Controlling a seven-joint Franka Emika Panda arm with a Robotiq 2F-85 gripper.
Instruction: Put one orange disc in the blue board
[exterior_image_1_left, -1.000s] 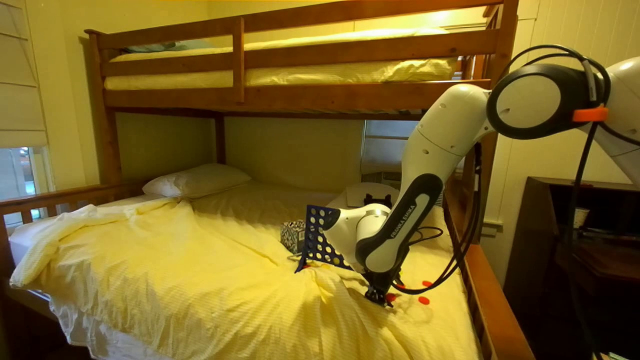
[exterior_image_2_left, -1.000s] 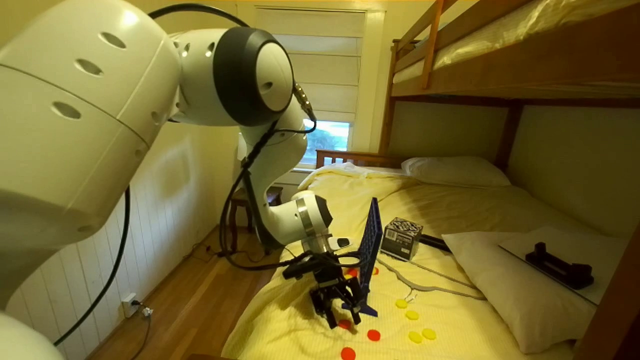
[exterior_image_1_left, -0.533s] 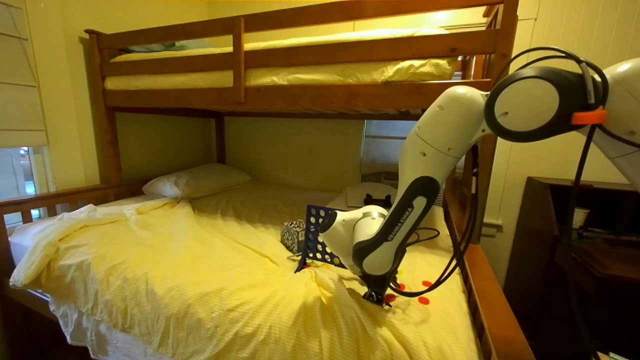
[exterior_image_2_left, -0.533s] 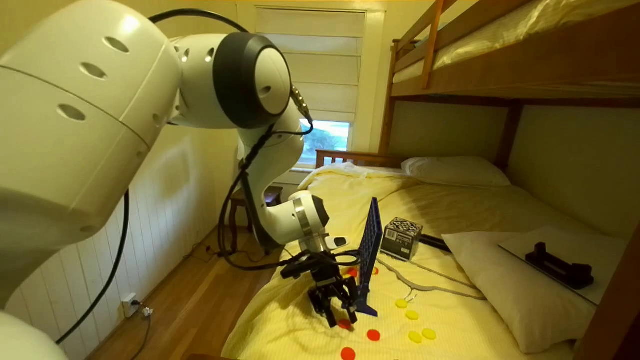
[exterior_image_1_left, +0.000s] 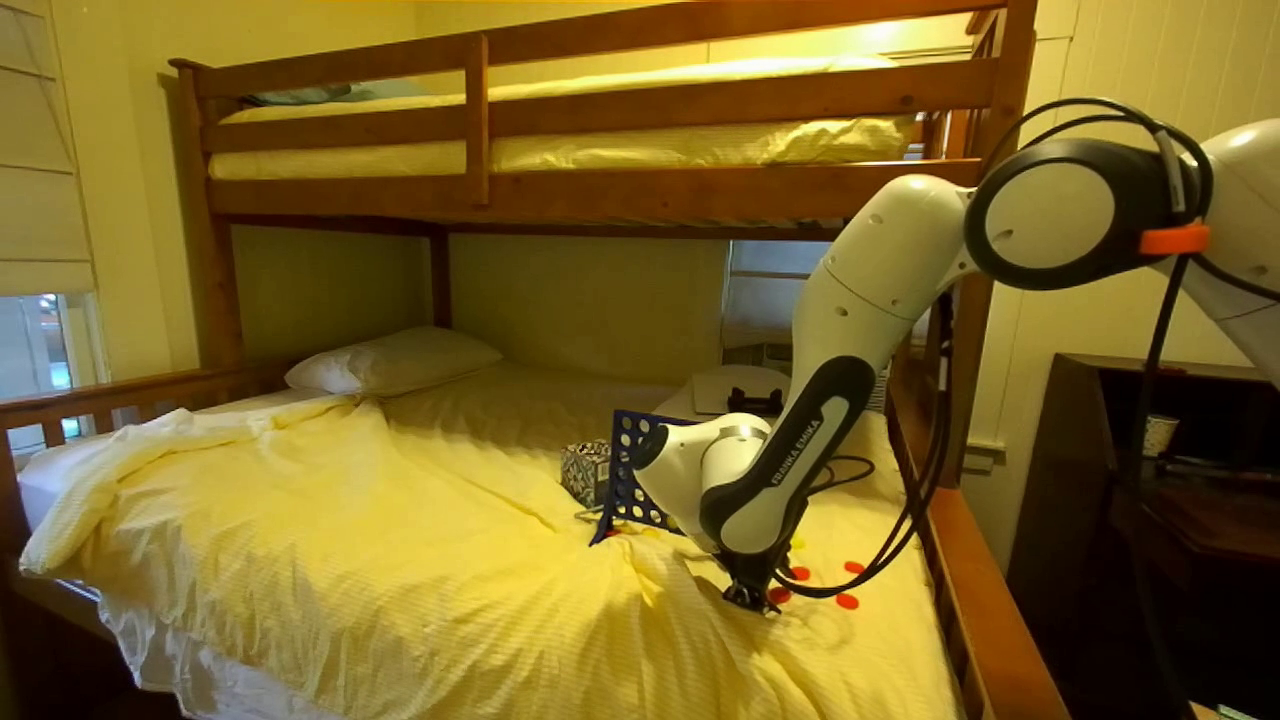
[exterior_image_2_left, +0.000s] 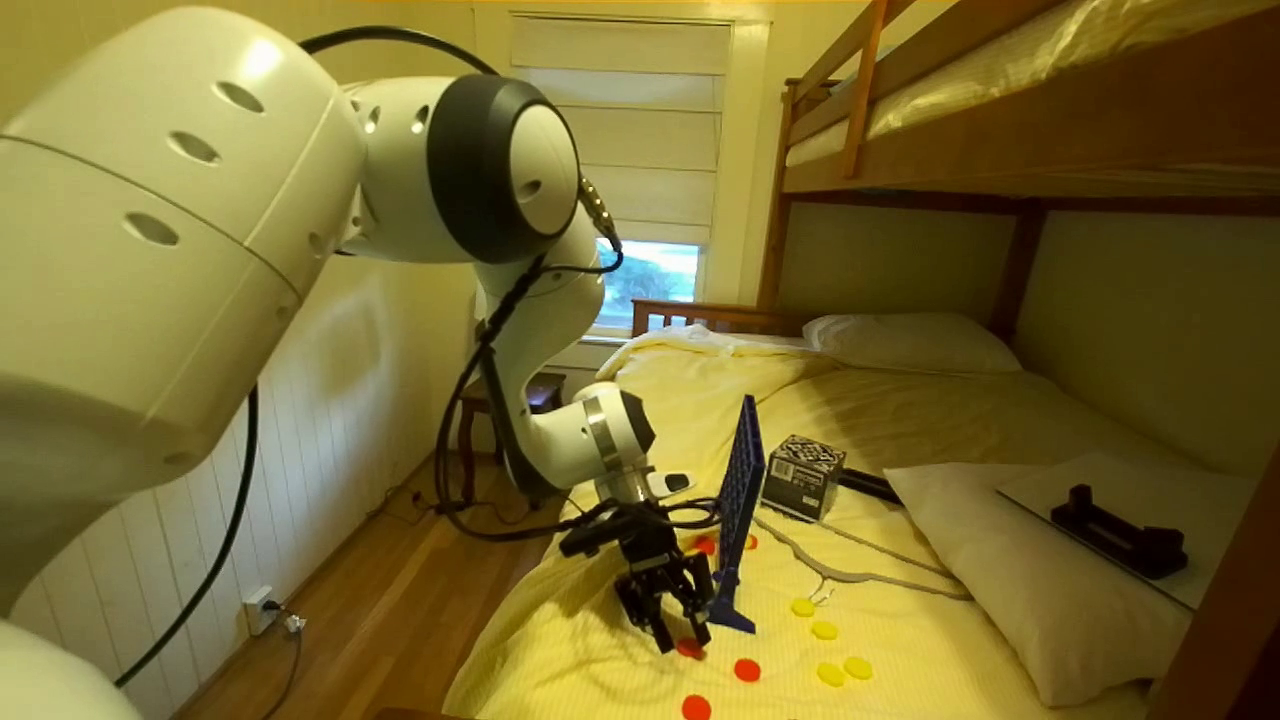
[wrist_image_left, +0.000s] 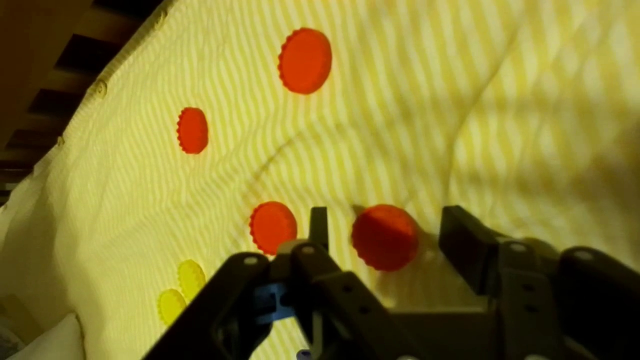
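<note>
Wrist view, lower centre: the claw (wrist_image_left: 384, 218) straddles an orange disc (wrist_image_left: 385, 242) on the bedspread (wrist_image_left: 390, 75), jaws apart and clear of it, likely poised to pinch. Right of centre in an exterior view, the blue board (exterior_image_2_left: 742, 488) stands upright, presumably for loading.

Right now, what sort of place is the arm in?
Likely a bedroom, probably in a home: there's a bunk bed, a pillow and a rumpled yellow cover.
</note>
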